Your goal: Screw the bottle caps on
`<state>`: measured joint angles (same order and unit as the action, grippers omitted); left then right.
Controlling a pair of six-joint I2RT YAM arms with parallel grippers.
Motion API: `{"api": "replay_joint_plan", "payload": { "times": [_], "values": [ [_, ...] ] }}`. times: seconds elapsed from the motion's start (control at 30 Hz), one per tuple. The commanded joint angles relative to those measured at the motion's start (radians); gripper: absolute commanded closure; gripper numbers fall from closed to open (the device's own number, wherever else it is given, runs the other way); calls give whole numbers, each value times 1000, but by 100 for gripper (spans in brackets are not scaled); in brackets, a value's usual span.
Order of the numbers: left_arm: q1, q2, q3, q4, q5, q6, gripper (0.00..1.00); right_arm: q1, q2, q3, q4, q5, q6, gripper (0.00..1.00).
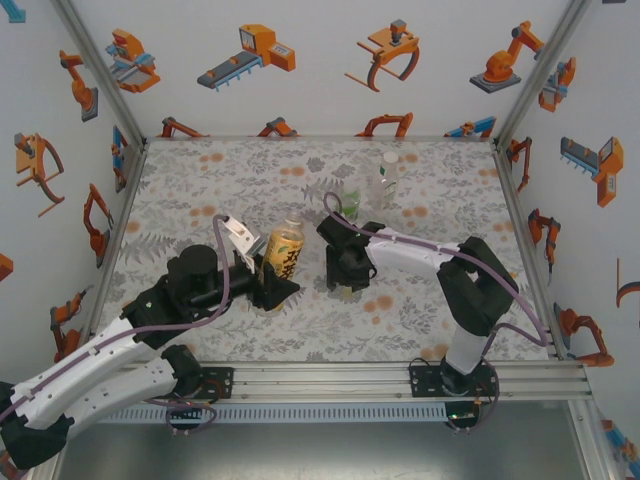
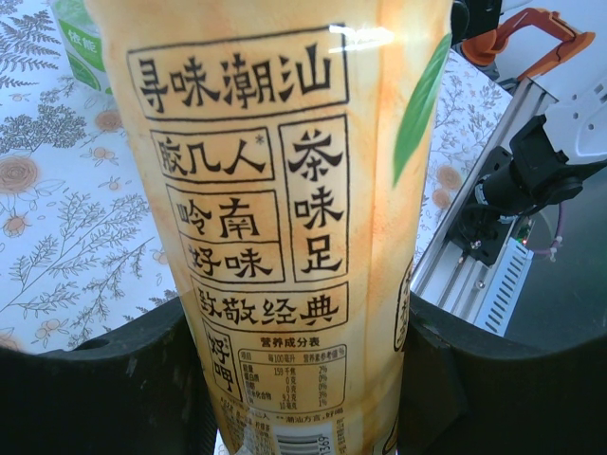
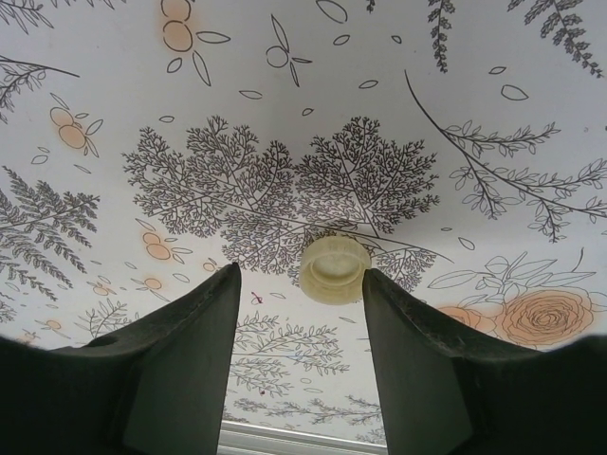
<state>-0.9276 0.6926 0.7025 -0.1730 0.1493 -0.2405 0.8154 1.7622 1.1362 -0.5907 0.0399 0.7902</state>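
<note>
The amber bottle (image 1: 283, 250) with its yellow label is held up in the air left of the table's middle, and my left gripper (image 1: 274, 283) is shut on its lower part. In the left wrist view the label (image 2: 275, 190) is very close, with a black finger (image 2: 104, 389) pressed on each side and the left gripper (image 2: 303, 332) round it. My right gripper (image 1: 347, 278) points down at the table just right of that bottle. A pale bottle cap (image 3: 334, 269) lies hollow side up on the cloth between the open fingers of the right gripper (image 3: 299, 275), close to the right finger (image 3: 417, 351) and free of both.
The short green bottle (image 1: 350, 203) and the clear bottle (image 1: 387, 180) stand behind the right gripper, toward the back of the floral cloth (image 1: 200, 190). The green bottle (image 2: 81, 38) also shows beyond the amber one. An aluminium rail (image 1: 400, 375) runs along the near edge.
</note>
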Motion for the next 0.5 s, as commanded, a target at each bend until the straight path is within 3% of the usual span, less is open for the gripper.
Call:
{"api": "replay_joint_plan", "payload": {
  "times": [0.0,0.47],
  "values": [
    [6,-8,-7,15,-2,-18,96,6,-3,-10,-20,17,18,49],
    [6,4,-5,29,3,-20,96,7,-61,-39,4,31,22,53]
  ]
}}
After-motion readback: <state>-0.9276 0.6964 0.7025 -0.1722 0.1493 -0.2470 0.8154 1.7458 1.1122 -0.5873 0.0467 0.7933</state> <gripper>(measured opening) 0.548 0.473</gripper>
